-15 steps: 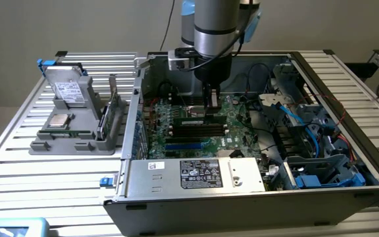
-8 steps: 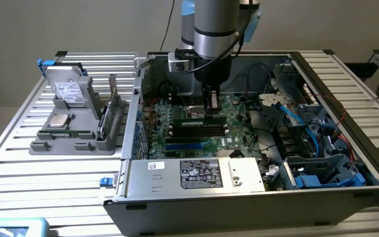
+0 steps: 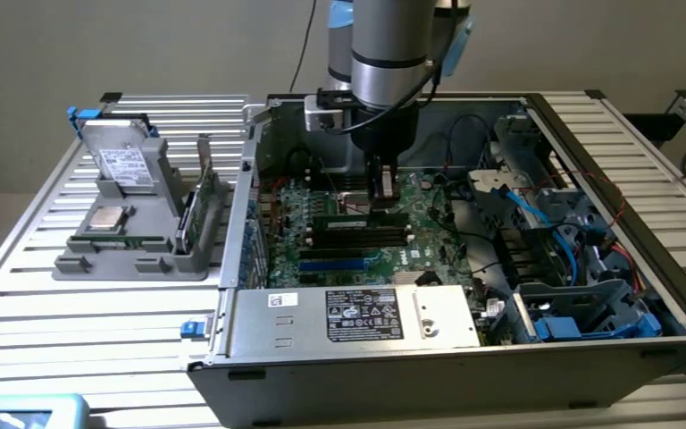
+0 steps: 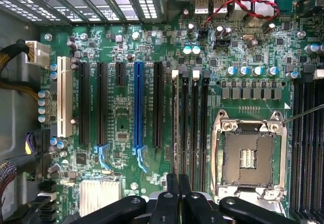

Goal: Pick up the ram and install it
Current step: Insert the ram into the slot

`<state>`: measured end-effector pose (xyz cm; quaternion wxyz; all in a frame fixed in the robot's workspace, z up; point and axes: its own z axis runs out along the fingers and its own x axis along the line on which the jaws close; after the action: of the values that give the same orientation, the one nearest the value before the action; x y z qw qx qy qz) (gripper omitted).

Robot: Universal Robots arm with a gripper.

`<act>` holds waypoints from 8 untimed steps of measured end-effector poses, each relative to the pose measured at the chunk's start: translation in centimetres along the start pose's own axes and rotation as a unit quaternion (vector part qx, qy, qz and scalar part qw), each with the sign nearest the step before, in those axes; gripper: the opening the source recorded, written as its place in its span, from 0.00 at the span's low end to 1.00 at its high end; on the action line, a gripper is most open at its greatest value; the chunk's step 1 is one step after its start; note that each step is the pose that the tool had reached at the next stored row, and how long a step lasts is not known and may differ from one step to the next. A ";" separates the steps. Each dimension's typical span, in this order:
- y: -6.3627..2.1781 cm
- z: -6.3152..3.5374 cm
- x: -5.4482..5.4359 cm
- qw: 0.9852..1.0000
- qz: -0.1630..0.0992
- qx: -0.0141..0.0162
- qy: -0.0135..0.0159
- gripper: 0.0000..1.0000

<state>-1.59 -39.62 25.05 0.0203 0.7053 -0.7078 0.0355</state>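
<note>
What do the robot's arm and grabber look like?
The arm is a silver-grey tube with a black band and a light blue cap; a black cable runs alongside. The pincer is black, with slim fingers on round pivots.

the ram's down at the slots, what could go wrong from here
1. The ram stands in a black slot under the empty gripper; if it sits slightly off the slot line, pressing could bend it.
2. The open CPU socket lies right beside those slots; a sideways slip might hit its exposed contacts.
</note>
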 end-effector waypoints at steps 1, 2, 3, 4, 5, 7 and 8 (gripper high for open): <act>-0.04 0.03 0.0 1.000 0.000 0.000 0.000 0.12; -0.08 0.06 0.0 1.000 0.000 -0.001 0.000 0.12; -0.12 0.08 0.0 1.000 0.000 -0.001 0.000 0.12; -0.17 0.11 0.0 1.000 0.000 -0.002 0.000 0.12; -0.19 0.14 0.0 1.000 0.001 -0.003 0.000 0.12; -0.19 0.21 0.0 1.000 0.002 -0.005 0.000 0.12; -0.19 0.24 0.0 1.000 0.003 -0.005 0.000 0.12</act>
<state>-1.40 -39.66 24.82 0.0239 0.7031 -0.7099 0.0320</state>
